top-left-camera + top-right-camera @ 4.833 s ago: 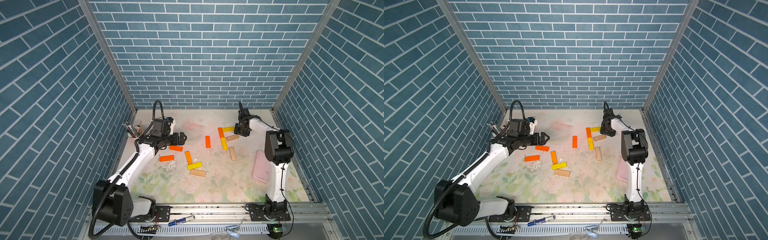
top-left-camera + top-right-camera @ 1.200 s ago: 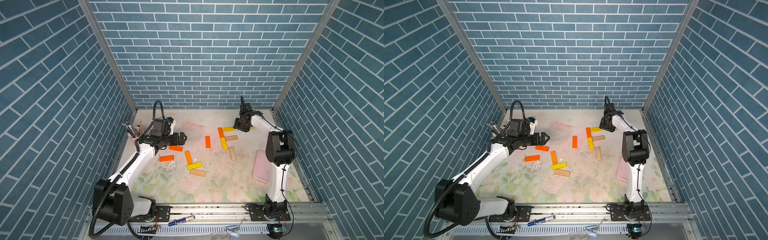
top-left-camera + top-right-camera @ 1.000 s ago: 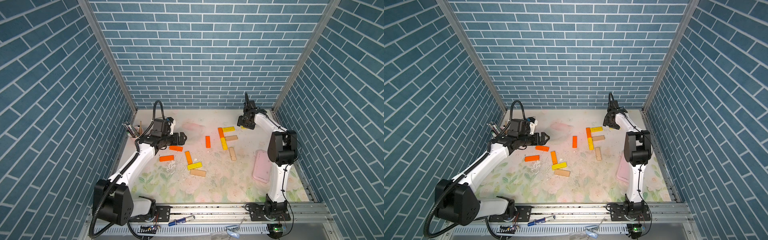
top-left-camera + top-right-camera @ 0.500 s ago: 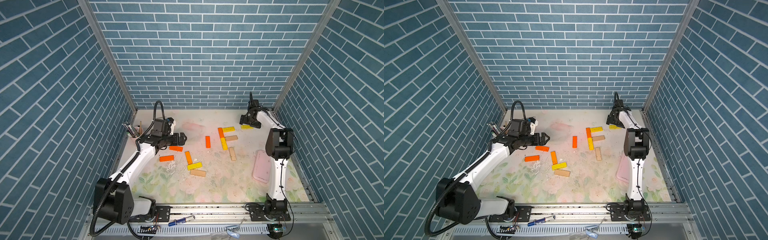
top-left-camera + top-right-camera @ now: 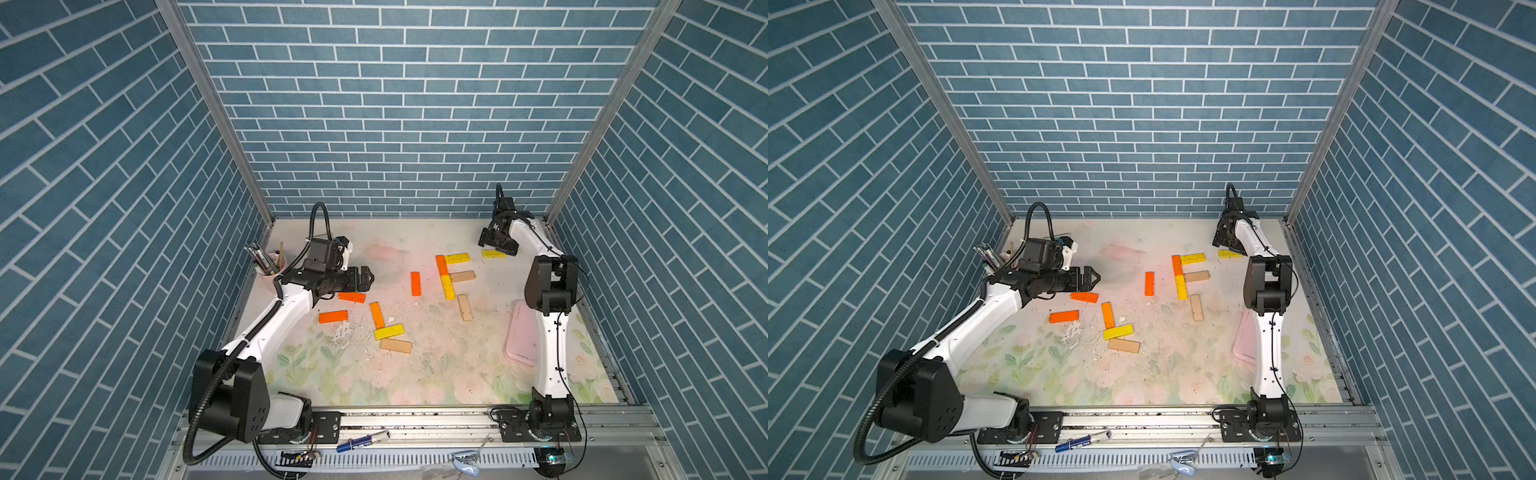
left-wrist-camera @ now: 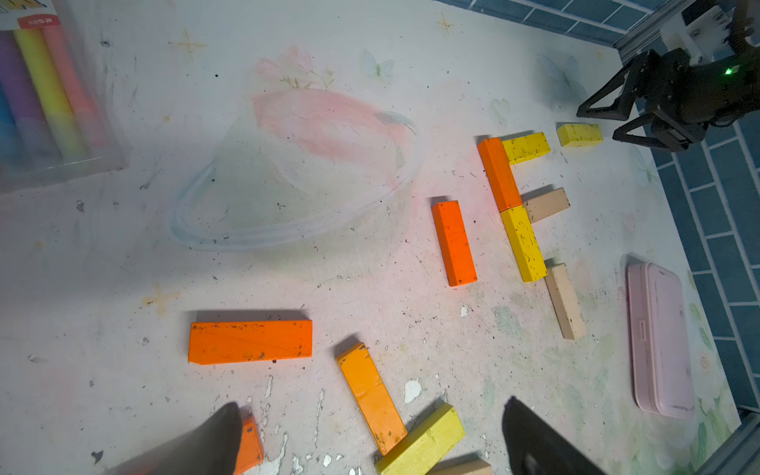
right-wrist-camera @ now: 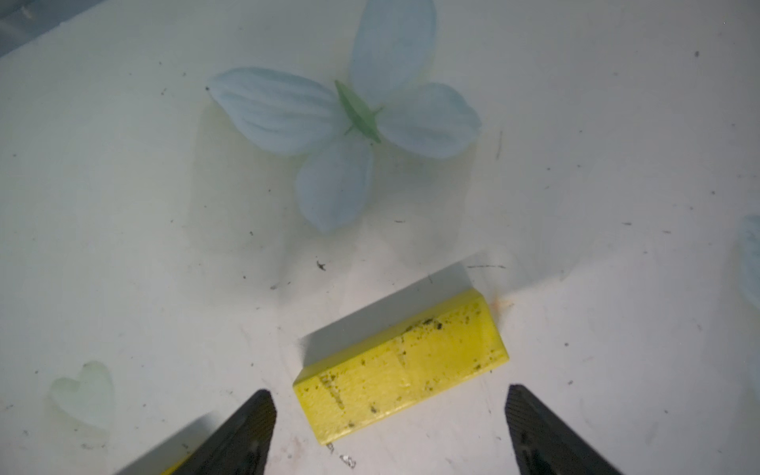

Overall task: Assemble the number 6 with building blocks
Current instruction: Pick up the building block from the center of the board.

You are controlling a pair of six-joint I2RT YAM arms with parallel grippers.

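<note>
Building blocks lie scattered on the floral mat. A partial number 6 stands at centre right: an orange bar (image 5: pixel 441 264), a yellow top bar (image 5: pixel 457 258), a tan middle bar (image 5: pixel 462 276), a yellow lower bar (image 5: pixel 447 287) and a tan bar (image 5: pixel 465 307). A loose yellow block (image 5: pixel 493 253) (image 7: pixel 401 368) lies near the far right corner. My right gripper (image 5: pixel 496 245) (image 7: pixel 390 427) is open, low over that block, which it does not touch. My left gripper (image 5: pixel 368 277) (image 6: pixel 370 436) hangs open above the loose orange blocks (image 5: pixel 351 297).
More loose bars lie centre left: orange (image 5: pixel 333 316), orange (image 5: pixel 415 284), amber (image 5: pixel 377 315), yellow (image 5: pixel 389 332), tan (image 5: pixel 396 345). A pink tray (image 5: pixel 521 338) lies beside the right arm. A pen cup (image 5: pixel 266 266) and a chalk pack (image 6: pixel 45 94) sit at the left.
My right gripper has swung from beside the digit's top bar to the right and toward the back wall, and now sits over the loose yellow block. The left arm has barely moved.
</note>
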